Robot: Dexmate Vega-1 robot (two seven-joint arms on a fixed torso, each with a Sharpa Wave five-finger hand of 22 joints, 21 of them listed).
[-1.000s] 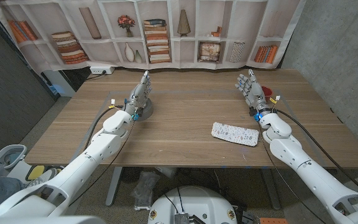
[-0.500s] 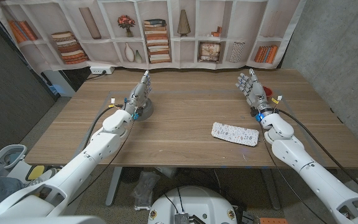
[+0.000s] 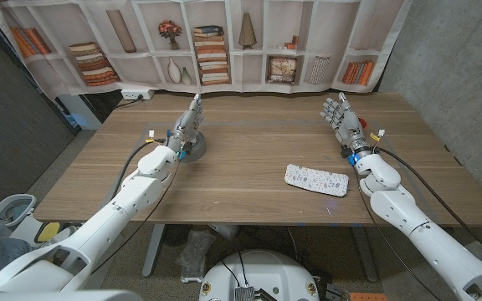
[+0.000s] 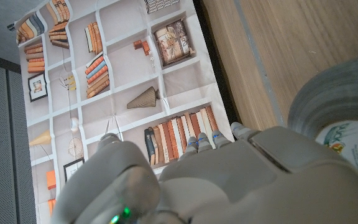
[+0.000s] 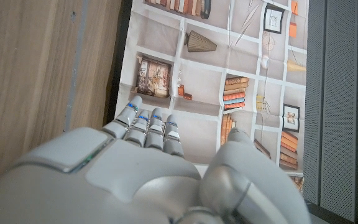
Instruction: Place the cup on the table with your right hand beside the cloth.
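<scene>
**Right hand drifts outward, cup right beside it**

Since a second ago my right hand [image 3: 342,123] has slid a little toward my right edge of the worktop [image 3: 249,159]. My left hand [image 3: 187,127], the cup and the cloth lie as they did. My right hand stands with its fingers stretched up and spread, holding nothing. In the right wrist view they point toward the printed bookshelf backdrop [image 5: 185,74].

The cup [image 3: 197,150] is a red thing on my right side of the worktop, mostly hidden behind my right hand. In the left wrist view a grey roll of tape shows just beside my left hand. My left hand's fingers are straight and wrap around nothing. That hand does not touch the cup.

The cloth [image 3: 315,179] lies flat on the worktop just inside my right forearm, well apart from the cup.

I judge the cup to be stiff and light, with a smooth wall that could slip. I would take it around the side wall, thumb opposite fingers, gently enough to keep it upright. The reach looks short, since it sits close beside my right hand, so I would come in slowly. Bare worktop beside the cloth looks ready to receive it.
</scene>
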